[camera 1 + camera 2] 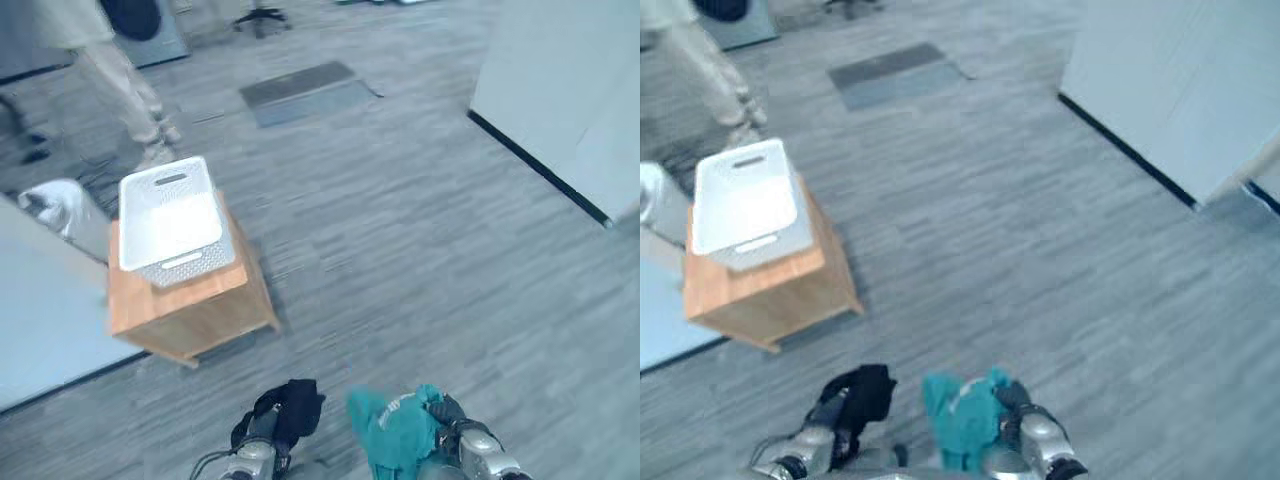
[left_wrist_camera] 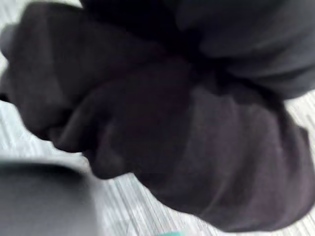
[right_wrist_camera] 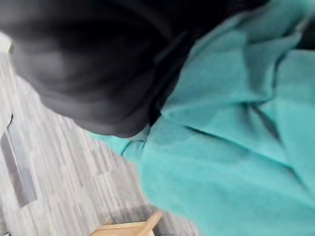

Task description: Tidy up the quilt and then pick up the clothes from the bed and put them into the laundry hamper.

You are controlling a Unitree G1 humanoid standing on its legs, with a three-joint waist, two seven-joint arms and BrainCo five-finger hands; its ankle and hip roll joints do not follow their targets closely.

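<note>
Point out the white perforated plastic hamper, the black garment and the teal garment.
white perforated plastic hamper (image 1: 170, 212): left eye view, its inner floor.
black garment (image 1: 291, 404): left eye view, middle of the bunch.
teal garment (image 1: 962, 412): right eye view, middle of the bunch.

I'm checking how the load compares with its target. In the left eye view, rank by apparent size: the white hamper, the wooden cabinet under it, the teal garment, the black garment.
1. Wooden cabinet
2. White hamper
3. Teal garment
4. Black garment

The garments sit nearer the camera and are partly cut off, so true sizes stay unsure.

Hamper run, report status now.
Left hand carries black garment, right hand teal garment. Hamper sits on wooden cabinet, ahead-left. Person beyond.
</note>
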